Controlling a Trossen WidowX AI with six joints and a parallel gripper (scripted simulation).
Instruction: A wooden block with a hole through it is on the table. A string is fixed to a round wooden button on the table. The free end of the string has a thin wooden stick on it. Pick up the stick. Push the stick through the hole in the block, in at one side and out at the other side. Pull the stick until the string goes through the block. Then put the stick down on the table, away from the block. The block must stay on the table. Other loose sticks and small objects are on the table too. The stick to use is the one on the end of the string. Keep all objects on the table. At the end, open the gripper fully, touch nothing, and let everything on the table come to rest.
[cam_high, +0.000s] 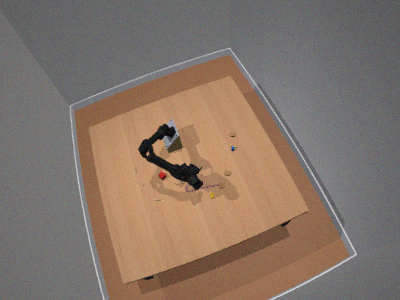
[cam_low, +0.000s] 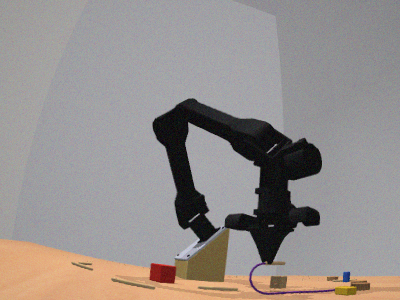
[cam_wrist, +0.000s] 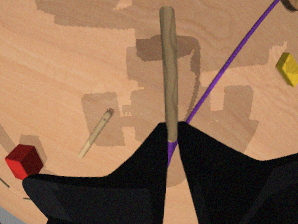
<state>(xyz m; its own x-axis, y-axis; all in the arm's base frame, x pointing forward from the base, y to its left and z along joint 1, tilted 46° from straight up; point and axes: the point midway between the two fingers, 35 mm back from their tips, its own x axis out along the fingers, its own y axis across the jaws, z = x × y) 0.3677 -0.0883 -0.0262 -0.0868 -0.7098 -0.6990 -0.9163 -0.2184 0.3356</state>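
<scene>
Gripper (cam_high: 199, 186) (cam_low: 269, 262) (cam_wrist: 170, 128) clamps stick (cam_low: 276, 263) (cam_wrist: 170, 70) at string end, prob. so the free tip leads into the hole; it's held level above surface (cam_high: 210, 225) (cam_low: 210, 295) (cam_wrist: 55, 85), string (cam_high: 205, 187) (cam_low: 295, 291) (cam_wrist: 232, 60) slack.

Wrist view: round wooden button (cam_wrist: 291, 4) cut off by the top edge; yellow piece (cam_wrist: 288, 69) cut by the right edge. Top view: stick in the tool (cam_low: 270, 252) (cam_wrist: 172, 131) hidden beneath the arm (cam_high: 167, 164).
</scene>
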